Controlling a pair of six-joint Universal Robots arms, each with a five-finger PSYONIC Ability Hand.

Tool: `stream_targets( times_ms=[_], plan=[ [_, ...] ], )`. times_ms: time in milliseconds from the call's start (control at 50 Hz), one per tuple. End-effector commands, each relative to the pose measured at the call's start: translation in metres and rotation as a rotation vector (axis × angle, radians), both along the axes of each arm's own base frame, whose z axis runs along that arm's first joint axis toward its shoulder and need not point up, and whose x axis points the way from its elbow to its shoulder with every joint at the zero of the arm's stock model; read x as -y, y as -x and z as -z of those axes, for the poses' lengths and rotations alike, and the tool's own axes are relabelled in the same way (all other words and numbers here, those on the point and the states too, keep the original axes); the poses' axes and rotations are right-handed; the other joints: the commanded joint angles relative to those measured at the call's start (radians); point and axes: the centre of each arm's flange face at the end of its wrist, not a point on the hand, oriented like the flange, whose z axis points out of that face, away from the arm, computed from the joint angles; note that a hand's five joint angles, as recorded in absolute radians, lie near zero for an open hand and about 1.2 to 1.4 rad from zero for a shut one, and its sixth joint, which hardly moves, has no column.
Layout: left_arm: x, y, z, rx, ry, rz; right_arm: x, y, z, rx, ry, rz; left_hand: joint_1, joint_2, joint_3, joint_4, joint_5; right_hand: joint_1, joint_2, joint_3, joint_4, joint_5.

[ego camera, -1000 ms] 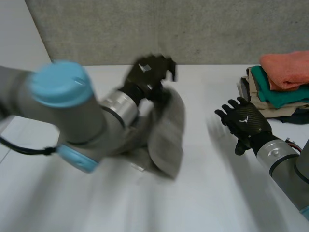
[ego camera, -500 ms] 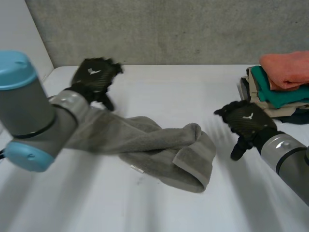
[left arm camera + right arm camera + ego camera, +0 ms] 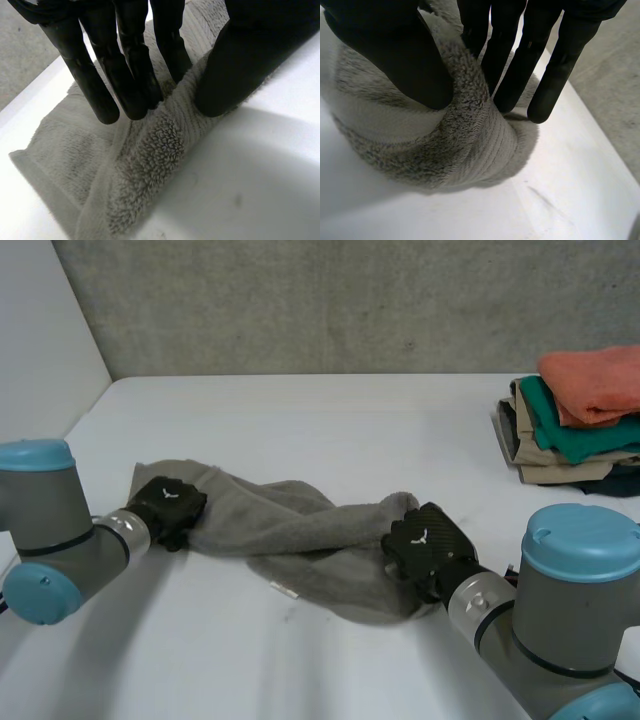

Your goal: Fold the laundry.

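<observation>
Lowered from the air a second ago, the left hand (image 3: 167, 508) and right hand (image 3: 425, 543) are now lying on the grey towel (image 3: 300, 530). A smooth white table (image 3: 330, 420) is meeting a rough concrete wall (image 3: 350, 300), with folded clothes (image 3: 575, 420) sitting stacked at its far right edge. The fluffy terry towel is lying twisted across the table's near middle. The left hand is pinching its left end and the right hand is clutching its bunched right end.
</observation>
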Motion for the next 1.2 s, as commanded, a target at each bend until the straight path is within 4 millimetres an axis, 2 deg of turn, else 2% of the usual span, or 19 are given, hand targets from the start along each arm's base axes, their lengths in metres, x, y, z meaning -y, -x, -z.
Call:
stream_targets(
  times_ms=[20,100,220,280,380,460,520,540,600,640,700,780,820,900,980,1000,1060,1080,1200],
  plan=[
    [0.001,-0.001,-0.045,-0.013,0.111,-0.052,0.011,0.0,-0.032,0.059,0.111,0.022,0.263,0.289,0.295,0.295,0.302,0.277,0.246,0.253,0.254,0.26],
    [-0.011,0.004,-0.092,-0.061,0.22,-0.07,0.016,0.002,-0.081,0.107,0.229,0.038,0.263,0.289,0.295,0.295,0.302,0.277,0.246,0.253,0.254,0.26],
    [-0.036,0.007,-0.15,-0.172,0.317,-0.097,0.041,0.035,-0.115,0.034,0.171,0.158,0.263,0.289,0.295,0.295,0.302,0.277,0.246,0.253,0.254,0.26],
    [-0.047,0.004,-0.157,-0.165,0.277,-0.107,0.051,0.049,-0.125,-0.009,0.11,0.201,0.263,0.289,0.295,0.295,0.302,0.277,0.246,0.253,0.254,0.26],
    [-0.05,0.002,-0.14,-0.12,0.154,-0.125,0.07,0.055,-0.129,-0.08,0.088,0.219,0.263,0.289,0.295,0.295,0.302,0.277,0.246,0.253,0.254,0.26],
    [-0.03,0.004,-0.126,-0.099,0.143,-0.167,0.099,0.045,-0.127,-0.063,0.154,0.222,0.263,0.289,0.295,0.295,0.302,0.277,0.246,0.253,0.254,0.26],
    [0.0,0.01,-0.128,-0.116,0.22,-0.201,0.119,0.039,-0.126,-0.013,0.221,0.239,0.263,0.289,0.295,0.295,0.302,0.277,0.246,0.253,0.254,0.26],
    [0.016,0.018,-0.138,-0.145,0.294,-0.201,0.135,0.036,-0.131,0.041,0.292,0.263,0.263,0.289,0.295,0.295,0.302,0.277,0.246,0.253,0.254,0.26],
    [0.035,0.032,-0.163,-0.204,0.442,-0.184,0.158,0.033,-0.145,0.149,0.431,0.313,0.263,0.289,0.295,0.295,0.302,0.277,0.246,0.253,0.254,0.26],
    [0.048,0.042,-0.197,-0.282,0.614,-0.166,0.174,0.032,-0.168,0.266,0.586,0.354,0.263,0.289,0.295,0.295,0.302,0.277,0.246,0.253,0.254,0.26],
    [0.058,0.045,-0.239,-0.379,0.846,-0.167,0.183,0.03,-0.199,0.389,0.786,0.368,0.263,0.289,0.295,0.295,0.302,0.277,0.246,0.253,0.254,0.26],
    [0.054,0.044,-0.275,-0.473,1.043,-0.198,0.181,0.025,-0.225,0.493,0.944,0.344,0.263,0.289,0.295,0.295,0.302,0.277,0.246,0.253,0.254,0.26],
    [0.048,0.046,-0.281,-0.495,1.066,-0.203,0.18,0.022,-0.23,0.512,0.967,0.333,0.263,0.289,0.295,0.295,0.302,0.277,0.246,0.253,0.254,0.26],
    [0.039,0.046,-0.268,-0.474,1.013,-0.204,0.176,0.016,-0.226,0.529,0.957,0.293,0.263,0.289,0.295,0.295,0.302,0.277,0.246,0.253,0.254,0.26],
    [0.033,0.043,-0.235,-0.424,0.916,-0.214,0.174,0.013,-0.205,0.528,0.873,0.249,0.263,0.289,0.295,0.295,0.302,0.277,0.246,0.253,0.254,0.26],
    [0.03,0.042,-0.215,-0.397,0.858,-0.215,0.173,0.014,-0.191,0.509,0.827,0.243,0.263,0.289,0.295,0.295,0.302,0.277,0.246,0.253,0.254,0.26],
    [0.022,0.04,-0.184,-0.349,0.763,-0.214,0.17,0.015,-0.166,0.458,0.732,0.234,0.263,0.289,0.295,0.295,0.302,0.277,0.246,0.253,0.254,0.26],
    [0.015,0.039,-0.163,-0.317,0.699,-0.213,0.165,0.016,-0.145,0.416,0.646,0.223,0.263,0.289,0.295,0.295,0.302,0.277,0.246,0.253,0.254,0.26],
    [-0.018,0.029,-0.092,-0.202,0.468,-0.213,0.13,0.018,-0.071,0.274,0.307,0.132,0.263,0.289,0.295,0.295,0.302,0.277,0.246,0.253,0.254,0.26]
  ],
)
